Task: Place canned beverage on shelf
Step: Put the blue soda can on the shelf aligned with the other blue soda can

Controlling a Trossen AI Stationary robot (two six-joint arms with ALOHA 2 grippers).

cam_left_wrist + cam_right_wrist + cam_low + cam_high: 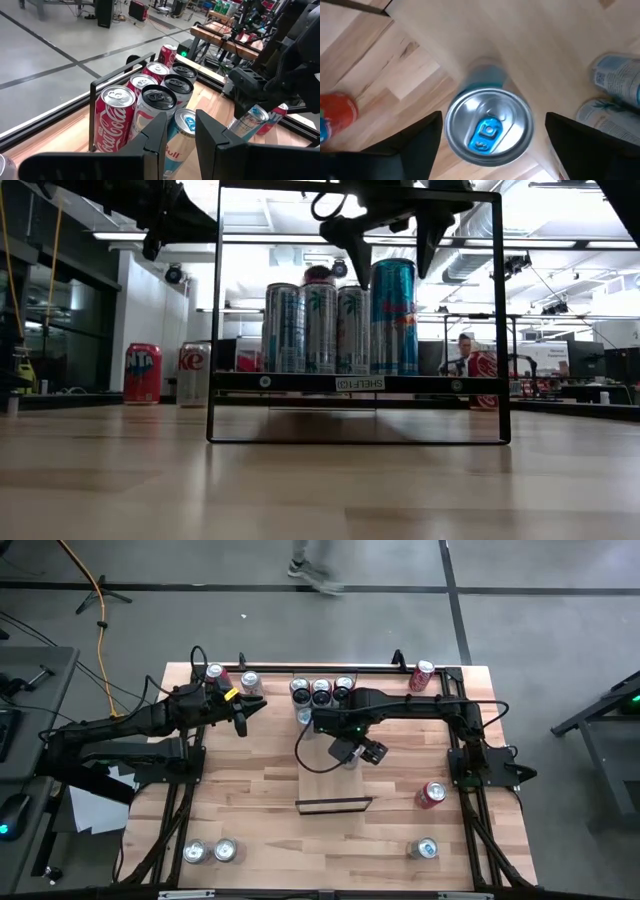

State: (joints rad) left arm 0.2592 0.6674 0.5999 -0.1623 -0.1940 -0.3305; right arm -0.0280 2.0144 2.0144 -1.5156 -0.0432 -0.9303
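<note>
You are looking at a task that is well under way: the right gripper (pixel 490 132) is hanging straight over a blue can (pixel 489 125) standing upright on the shelf (pixel 325 785), its fingers (pixel 415 137) spread wide on either side of the rim and not touching it, so the can appears to be resting free on the board. In the low view that can (pixel 394 317) is standing at the end of a row of pale cans (pixel 318 328) already lined up on the shelf. What is left, as far as you can judge, is lifting the arm clear and fetching more: red cans (pixel 431 794) and silver ones (pixel 210 851) are lying or standing about the counter (pixel 250 790). The left gripper (pixel 241 712) is waiting near the counter's far left, fingers nearly together and empty.
</note>
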